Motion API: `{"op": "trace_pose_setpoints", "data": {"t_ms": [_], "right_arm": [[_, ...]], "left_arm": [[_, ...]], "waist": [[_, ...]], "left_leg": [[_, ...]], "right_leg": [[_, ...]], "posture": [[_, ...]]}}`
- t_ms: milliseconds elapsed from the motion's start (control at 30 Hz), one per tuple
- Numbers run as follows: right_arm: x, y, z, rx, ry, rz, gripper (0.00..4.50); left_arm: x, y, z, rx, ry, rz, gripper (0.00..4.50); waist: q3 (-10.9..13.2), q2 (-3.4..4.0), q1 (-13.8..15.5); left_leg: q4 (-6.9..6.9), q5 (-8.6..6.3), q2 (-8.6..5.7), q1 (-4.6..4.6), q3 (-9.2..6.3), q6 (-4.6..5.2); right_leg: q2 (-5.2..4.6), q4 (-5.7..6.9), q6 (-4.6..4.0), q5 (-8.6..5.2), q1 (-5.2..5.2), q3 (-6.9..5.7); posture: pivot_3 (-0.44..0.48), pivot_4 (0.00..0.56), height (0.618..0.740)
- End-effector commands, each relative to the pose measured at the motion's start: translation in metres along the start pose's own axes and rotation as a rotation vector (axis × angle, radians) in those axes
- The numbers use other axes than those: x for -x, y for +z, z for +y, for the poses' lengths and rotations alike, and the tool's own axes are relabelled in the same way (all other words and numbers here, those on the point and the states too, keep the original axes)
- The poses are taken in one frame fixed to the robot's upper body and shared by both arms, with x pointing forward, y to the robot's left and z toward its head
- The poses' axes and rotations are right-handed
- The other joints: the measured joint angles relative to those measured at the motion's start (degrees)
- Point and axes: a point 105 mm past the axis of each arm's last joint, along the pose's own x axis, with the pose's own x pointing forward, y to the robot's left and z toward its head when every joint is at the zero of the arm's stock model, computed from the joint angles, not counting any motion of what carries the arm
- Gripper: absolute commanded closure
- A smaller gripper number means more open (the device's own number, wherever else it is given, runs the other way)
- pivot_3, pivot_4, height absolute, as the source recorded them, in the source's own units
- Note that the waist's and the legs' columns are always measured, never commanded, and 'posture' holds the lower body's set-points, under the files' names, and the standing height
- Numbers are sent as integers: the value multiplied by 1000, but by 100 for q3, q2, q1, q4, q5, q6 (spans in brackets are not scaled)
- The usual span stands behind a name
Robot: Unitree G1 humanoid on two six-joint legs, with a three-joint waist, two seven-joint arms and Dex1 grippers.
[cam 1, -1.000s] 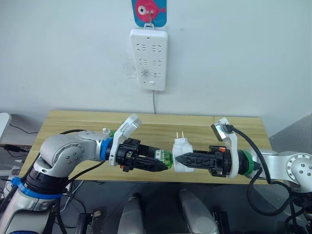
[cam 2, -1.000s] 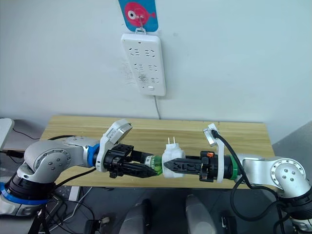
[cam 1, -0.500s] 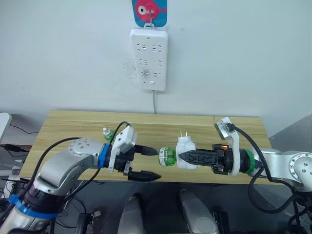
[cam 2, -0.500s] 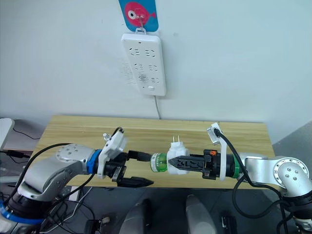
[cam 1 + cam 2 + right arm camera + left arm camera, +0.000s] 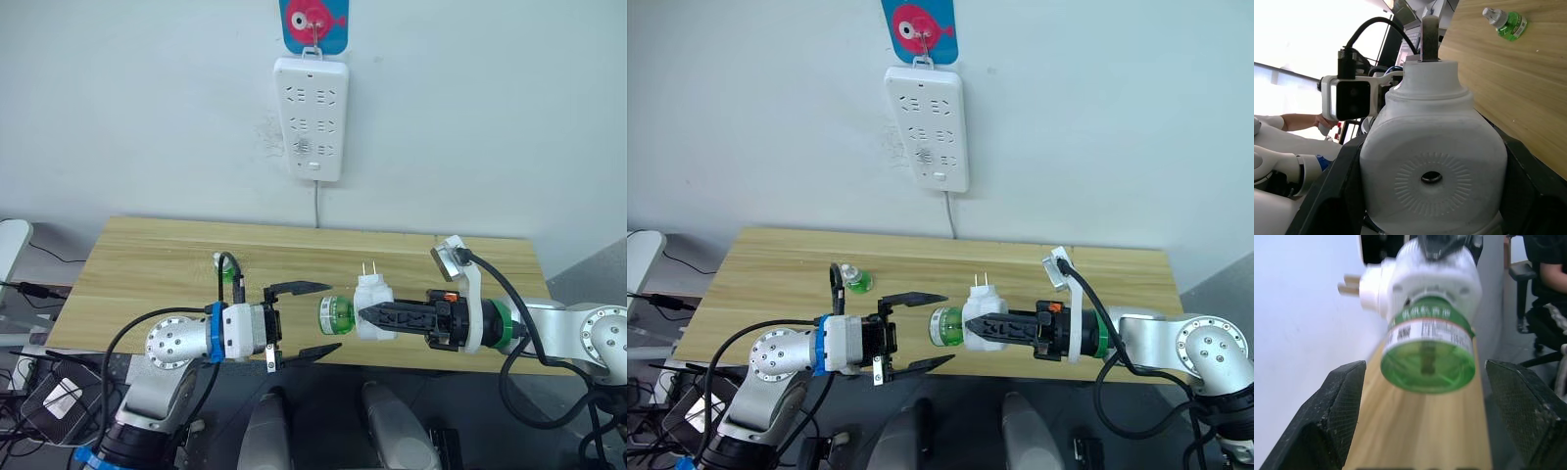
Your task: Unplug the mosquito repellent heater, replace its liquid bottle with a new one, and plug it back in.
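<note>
Heater: unplugged, the mosquito repellent heater [image 5: 371, 306] held out sideways over the front of the desk [image 5: 147, 264], prongs up.
Right gripper [image 5: 370, 315]: clamped on the heater body.
Bottle in heater: green bottle [image 5: 335, 315] seated in the unit, base toward the left arm; old or new, cannot tell.
Left gripper [image 5: 305, 320]: wide apart, empty, black fingers [image 5: 1337, 418] bracketing the bottle without touching.
Capped bottle: green bottle with white cap [image 5: 854, 278] standing on the desk, behind the left arm.
Left to do: judged, unscrewing the old bottle, fitting the new one, then plugging in.
Surroundings: power strip [image 5: 311, 117] on the wall, sockets free, path unobstructed.
</note>
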Motion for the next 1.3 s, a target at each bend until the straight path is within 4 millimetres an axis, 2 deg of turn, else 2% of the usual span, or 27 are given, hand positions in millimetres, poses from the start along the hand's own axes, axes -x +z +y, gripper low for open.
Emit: {"op": "trace_pose_setpoints", "data": {"t_ms": [33, 67, 167, 300, 333, 433, 533, 633, 700, 767, 867, 1067, 1167, 1233, 1300], "right_arm": [[0, 2, 11, 23, 43, -2, 1482], [0, 2, 11, 24, 43, -2, 1482], [0, 2, 12, 25, 44, -2, 1482], [0, 2, 12, 26, 46, -2, 1482], [0, 1, 12, 25, 46, -2, 1482], [-1, 1, 12, 25, 44, 0, 1482], [0, 1, 11, 24, 39, 6, 1482], [1, 0, 10, 30, 33, 20, 1482], [1, -2, 9, 42, 27, 36, 1482], [1, -2, 9, 45, 27, 41, 1482], [2, -4, 9, 50, 25, 48, 1482], [9, -6, 7, 59, 8, 59, 1482], [15, -4, 4, 72, -17, 61, 1482], [22, 0, -5, 93, -75, 55, 1482], [32, 6, -25, 132, -201, 44, 1482]], "left_arm": [[-4, 6, -5, -57, -17, -39, 333], [-5, 5, -6, -53, -23, -39, 333], [-9, 4, -5, -47, -32, -46, 875], [-13, 5, -4, -41, -41, -52, 2106], [-14, 6, -4, -41, -47, -55, 2239], [-17, 10, -2, -24, -76, -68, 2239], [-16, 10, -7, 117, -186, -16, 2239], [-12, 5, 4, 502, -187, 135, 2239], [-7, 11, 8, 731, -258, 214, 2239], [-5, 21, 12, 907, -290, 228, 2239], [-2, 31, 21, 1058, -299, 212, 2239], [14, 36, 27, 1182, -306, 223, 2239], [22, 37, 25, 1189, -321, 230, 2239], [27, 35, 20, 1145, -331, 269, 2239], [32, 26, 14, 1089, -312, 327, 2239]], "waist": [[0, 0, -3], [0, 0, -5], [0, 0, -11], [0, 0, -14], [0, 0, -14], [0, 0, -16], [0, 0, -21], [1, 1, -28], [2, 1, -26], [2, 1, -33], [3, 1, -46], [3, 2, -49], [3, 2, -40], [3, 2, -36], [3, 2, -34]], "left_leg": [[0, 0, 0, 0, 0, 0], [0, 0, 0, 0, 1, 0], [0, 0, 0, 0, -1, 0], [1, 0, 0, 0, -2, 0], [1, 0, 0, 0, -2, 0], [1, 0, 0, 0, -4, 0], [1, 0, 0, 0, -4, 0], [1, 0, 2, 0, -13, 0], [1, 1, 3, 1, -20, 1], [4, 1, 2, -1, -26, 1], [2, 0, 2, 0, -23, 1], [-5, -1, 5, 0, -33, 2], [-6, -1, 4, 0, -30, 2], [-5, -1, 4, -1, -27, 2], [-5, -1, 4, 1, -19, 1]], "right_leg": [[0, 0, 1, 1, 0, 0], [0, 0, 2, 1, 0, 1], [1, 0, 2, 1, 0, -1], [1, 0, 3, 1, 1, -2], [1, 0, 3, 1, 1, -1], [1, 1, 3, 1, 1, -3], [2, 2, 3, 1, 1, -3], [6, 5, 3, 1, 1, -8], [7, 7, 3, 1, 3, -13], [10, 8, 3, 0, 4, -18], [10, 4, 4, 0, 4, -17], [16, 6, 4, 0, 0, -28], [15, 5, 4, 0, 0, -25], [13, 3, 3, -1, 0, -22], [11, 1, 0, -2, 0, -16]], "posture": [[-242, 270, 740], [-245, 270, 740], [-246, 269, 740], [-246, 268, 740], [-246, 268, 740], [-241, 270, 740], [-237, 272, 740], [-225, 274, 740], [-227, 274, 740], [-231, 276, 740], [-235, 276, 740], [-240, 278, 740], [-239, 279, 740], [-238, 279, 740], [-239, 280, 740]]}}
